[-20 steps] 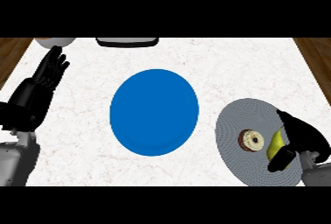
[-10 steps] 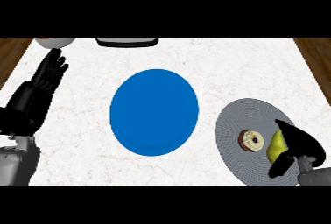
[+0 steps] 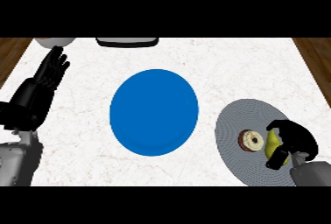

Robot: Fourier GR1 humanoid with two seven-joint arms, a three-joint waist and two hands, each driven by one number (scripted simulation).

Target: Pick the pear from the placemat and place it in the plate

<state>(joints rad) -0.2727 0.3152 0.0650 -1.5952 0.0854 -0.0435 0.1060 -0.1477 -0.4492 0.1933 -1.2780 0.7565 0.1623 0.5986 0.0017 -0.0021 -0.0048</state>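
On the worktop (image 3: 194,57), the blue plate (image 3: 154,111) lies left of the right hand (image 3: 294,140), well apart. On the grey placemat (image 3: 249,118), its fingers curl round the pear (image 3: 275,142); a doughnut (image 3: 251,140) sits just left. The left hand (image 3: 45,83) rests open, farther off.

A doughnut (image 3: 251,140), a white bowl (image 3: 54,41), a dark tray (image 3: 127,41), marble counter (image 3: 233,70).

You are looking steeply down on a white, faintly veined marble tabletop (image 3: 245,70) that fills nearly the whole view. Beyond the tabletop's left and right edges, narrow wedges of brown wood-grain floor (image 3: 13,48) show at the upper corners. The light falls evenly across the tabletop.
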